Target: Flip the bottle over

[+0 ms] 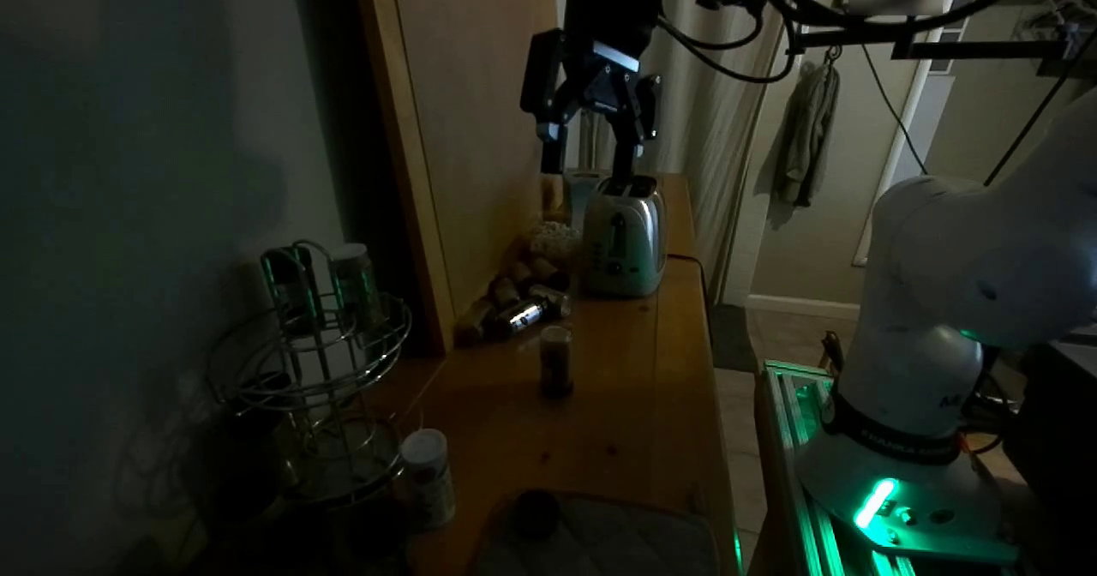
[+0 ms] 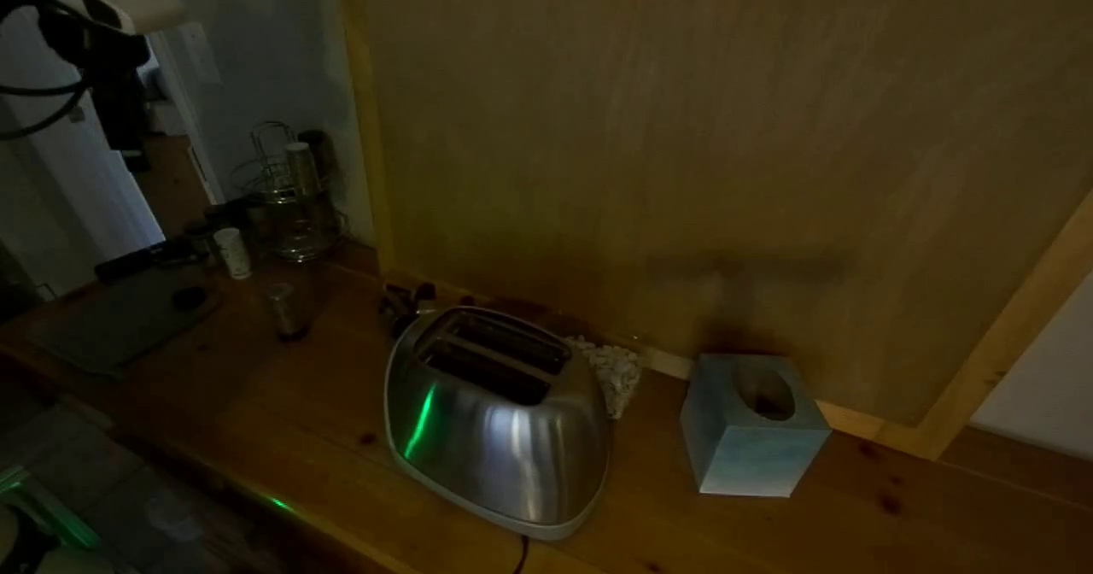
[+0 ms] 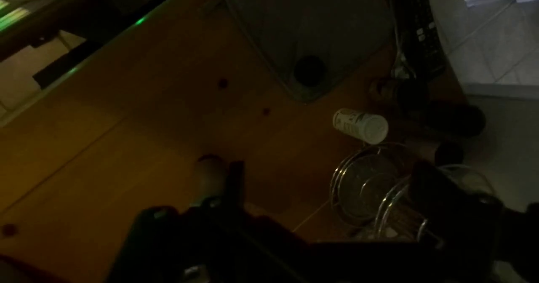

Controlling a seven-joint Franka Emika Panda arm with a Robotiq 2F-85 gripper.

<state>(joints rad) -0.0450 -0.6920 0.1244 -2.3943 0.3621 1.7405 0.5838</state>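
The bottle (image 1: pixel 555 357) is small and slim and stands on the wooden table, its dark end at the bottom and its paler end on top. It also stands on the table in an exterior view (image 2: pixel 286 309). In the wrist view the bottle (image 3: pixel 208 175) is dim and partly hidden behind one finger. My gripper (image 1: pixel 589 163) is open and empty, high above the table and well above the bottle. In the wrist view its fingers (image 3: pixel 330 171) are spread wide with nothing between them.
A silvery toaster (image 1: pixel 624 237) stands beyond the bottle, with fallen spice jars (image 1: pixel 521 315) by the wall. A wire rack (image 1: pixel 330 387), a white-lidded jar (image 1: pixel 428 477) and a grey mat (image 1: pixel 600 537) with a dark round object lie nearer. A tissue box (image 2: pixel 756 424) stands past the toaster.
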